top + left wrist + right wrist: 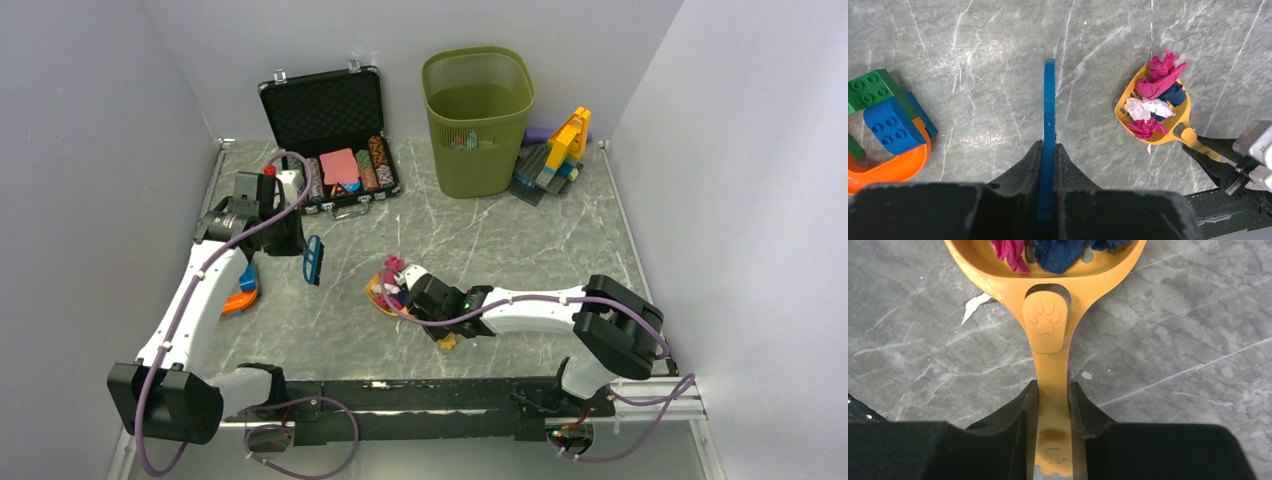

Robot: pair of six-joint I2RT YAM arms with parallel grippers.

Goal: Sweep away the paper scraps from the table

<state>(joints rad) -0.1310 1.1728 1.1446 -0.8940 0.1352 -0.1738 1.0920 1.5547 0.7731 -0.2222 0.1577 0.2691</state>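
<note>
Fingers, top view: left gripper [303, 245] clenched on blue tool [313, 260]; right gripper [405, 297] at the handle of yellow scoop [379, 298], grip too small to judge from here.
Hidden, top view: scoop partly covered by the right gripper; bowl rim, paper scraps [393, 265] and handle end still showing.
Containers, top view: green bin [478, 150] at the back of table [480, 240], a few coloured bits dim through its mesh; open black case [325, 110] with poker chips [372, 165] in rows; toy bricks [553, 160] just right of the bin.
Fingers, left wrist: pads [1024, 167] pressed flat on both faces of the blue tool, seen edge-on.
Cut off, left wrist: green and blue bricks [883, 112] and orange ring [895, 172] clipped by the left edge; right gripper clipped at the right edge.
Containers, left wrist: scoop lying on the table, filled with pink, white and navy scraps.
Fingers, right wrist: closed on the scoop handle, touching it on both sides.
Cut off, right wrist: scoop bowl cropped at the top, magenta and navy scraps inside; white sliver [975, 305] on the table just left of the handle's neck.
</note>
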